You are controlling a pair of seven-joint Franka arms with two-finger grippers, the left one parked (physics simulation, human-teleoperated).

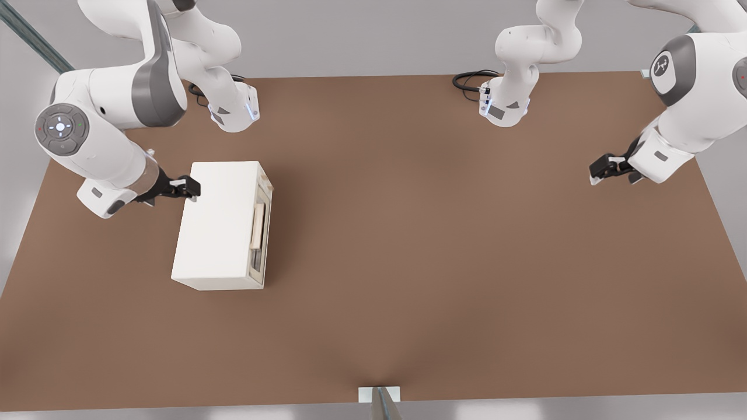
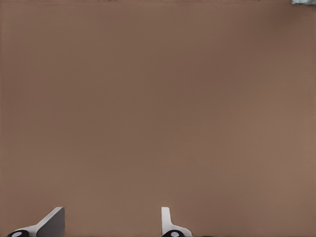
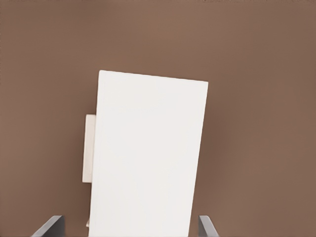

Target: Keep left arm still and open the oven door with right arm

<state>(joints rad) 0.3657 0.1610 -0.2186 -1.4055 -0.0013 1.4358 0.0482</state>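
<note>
Resting on the flat brown matte table, toward the front view's left, is one cream-white box-shaped countertop oven, its plain top panel filling about a quarter of the right wrist view. Item: cream-white oven door, on the oven face turned toward the front view's right, lying flush with the body, shut; a sliver of its window shows beside the handle. Item: pale tan bar handle, running along that door face, also seen as a pale strip at the oven's edge in the right wrist view. Item: white jointed right arm with grey joint caps and a round grey button disc, reaching in from the front view's left. Item: black two-finger gripper with white fingertips, at the oven's rear upper edge, on the side away from the door, well apart from the handle; fingers spread wide, straddling the oven's top in the wrist view, holding nothing.
</note>
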